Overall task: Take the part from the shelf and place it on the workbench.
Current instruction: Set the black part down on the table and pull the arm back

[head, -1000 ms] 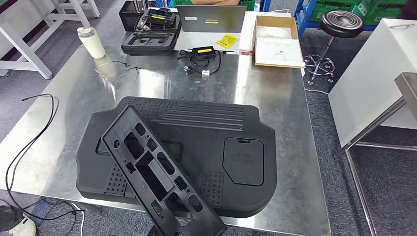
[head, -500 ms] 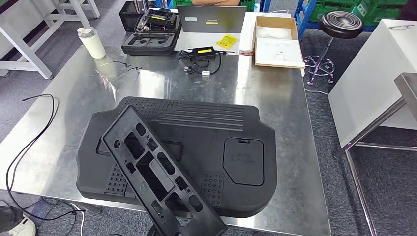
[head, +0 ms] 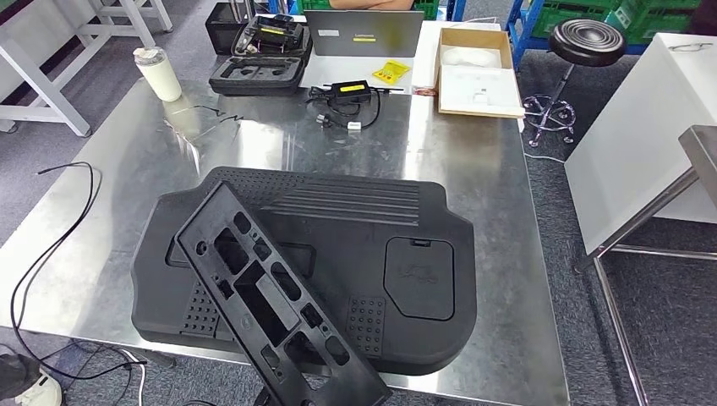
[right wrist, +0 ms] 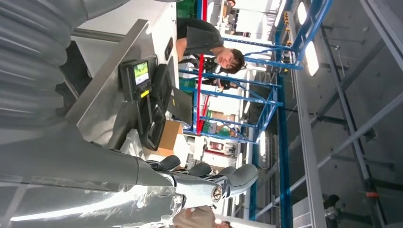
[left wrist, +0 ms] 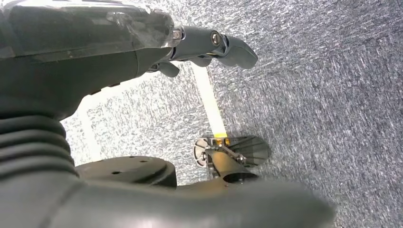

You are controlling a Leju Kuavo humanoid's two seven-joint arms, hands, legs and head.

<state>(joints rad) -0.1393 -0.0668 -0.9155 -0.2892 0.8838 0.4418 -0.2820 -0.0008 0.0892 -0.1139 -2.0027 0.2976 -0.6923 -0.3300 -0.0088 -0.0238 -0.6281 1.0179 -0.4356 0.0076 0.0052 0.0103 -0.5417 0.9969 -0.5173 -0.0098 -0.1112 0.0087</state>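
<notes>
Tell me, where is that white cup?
In the head view, the white lidded cup stands at the steel workbench's far left corner, left of the black foam case.

Workshop: steel workbench (head: 473, 161), blue racks (right wrist: 280, 95)

head view high, downward, wrist views close

The robot's left hand (left wrist: 209, 45) hung low, pointed down at the floor, its dark fingers (left wrist: 237, 47) loosely extended and holding nothing, the grey ribbed wrist cover behind it. The right hand (right wrist: 209, 183) was raised and turned on its side, its fingers (right wrist: 240, 175) lightly curled, apart and empty, the silver forearm leading to it.
</notes>
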